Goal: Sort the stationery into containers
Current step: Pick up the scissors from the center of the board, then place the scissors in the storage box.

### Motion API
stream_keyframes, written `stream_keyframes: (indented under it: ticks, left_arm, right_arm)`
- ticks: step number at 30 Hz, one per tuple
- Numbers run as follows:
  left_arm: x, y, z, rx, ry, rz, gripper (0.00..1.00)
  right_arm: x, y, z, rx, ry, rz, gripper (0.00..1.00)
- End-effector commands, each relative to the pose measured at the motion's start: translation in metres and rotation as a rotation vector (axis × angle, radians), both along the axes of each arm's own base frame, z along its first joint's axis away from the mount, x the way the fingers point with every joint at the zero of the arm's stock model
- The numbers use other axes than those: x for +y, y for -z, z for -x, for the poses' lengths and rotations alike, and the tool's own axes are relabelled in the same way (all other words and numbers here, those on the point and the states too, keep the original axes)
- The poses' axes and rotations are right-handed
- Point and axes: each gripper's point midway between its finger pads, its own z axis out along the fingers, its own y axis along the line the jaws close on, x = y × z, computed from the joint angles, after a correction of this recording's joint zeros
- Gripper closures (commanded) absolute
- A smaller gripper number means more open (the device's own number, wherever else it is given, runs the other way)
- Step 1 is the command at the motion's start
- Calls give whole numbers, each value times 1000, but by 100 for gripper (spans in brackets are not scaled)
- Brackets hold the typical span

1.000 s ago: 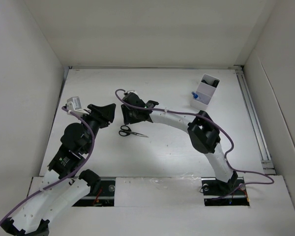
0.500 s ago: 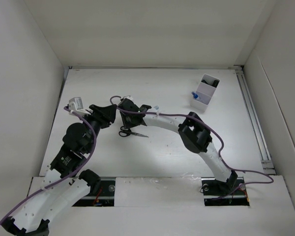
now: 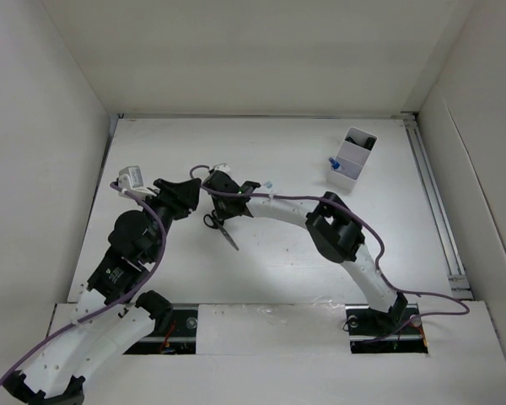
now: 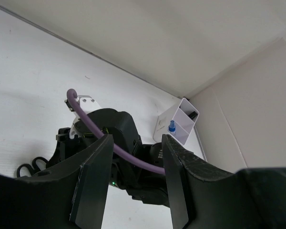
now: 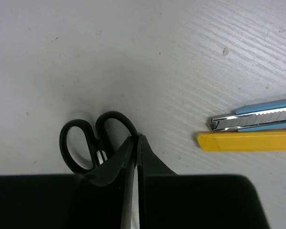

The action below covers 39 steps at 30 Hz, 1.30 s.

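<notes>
A: Well, any change in the black-handled scissors [image 3: 222, 229] since half a second ago?

B: Swung round. Lay then with blades toward four o'clock; now point toward five. Loops kept in place, a little to nine o'clock of the middle of the worktop [image 3: 278, 270].

A: Caught by the right pincer [image 5: 137, 143]?

B: Pinched, yes. Pressed almost together on the scissors just by the loops, with only a thin slit left between the fingers. Hides the blades in the wrist view.

A: Much movement in the right arm?

B: Hardly any in the last half second. A full second back, sat further toward twelve, off the scissors. Reaches now in a long arc from its base at five o'clock toward ten, elbow bent midway.

A: And on the left?

B: Folded at nine o'clock. Left pincer [image 4: 132, 176] spread wide, close beside the right wrist, holding nothing.

A: Anything else?

B: Toward three o'clock of the loops in the right wrist view, silver-blue cutter [image 5: 257, 117] and yellow stick [image 5: 245, 140], side by side, apart from the scissors. Far off at one o'clock, white tray [image 3: 352, 158], blue-capped bottle [image 3: 332, 163] at its near end; inside or against it, cannot tell.
</notes>
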Motion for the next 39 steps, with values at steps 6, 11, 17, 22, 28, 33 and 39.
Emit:
stream_keyframes:
  ticks: [6,11,17,22,28,33,39]
  left_arm:
    - [3,-2,1,-23,-9,10,58]
    - [2,-2,1,-19,-8,19,58]
    - [2,12,-1,-10,-17,39,58]
    - [-17,24,-9,11,45,25,59]
    - [-60,56,-19,58,210,10,62]
    - [-78,75,-26,79,276,-21,61]
    - [-92,94,-31,69,340,-85,49]
  right_arm:
    - [-19,15,8,43,20,11,70]
    - [-21,11,4,55,30,-17,100]
    - [-16,-67,-17,-24,74,-241,100]
    - [-97,-141,-80,-200,381,-363,100]
    - [-281,-225,-119,-543,972,-430,100]
    - [-417,-252,-118,-749,1333,-400,100]
    - [-485,-259,-118,-883,1528,-291,100]
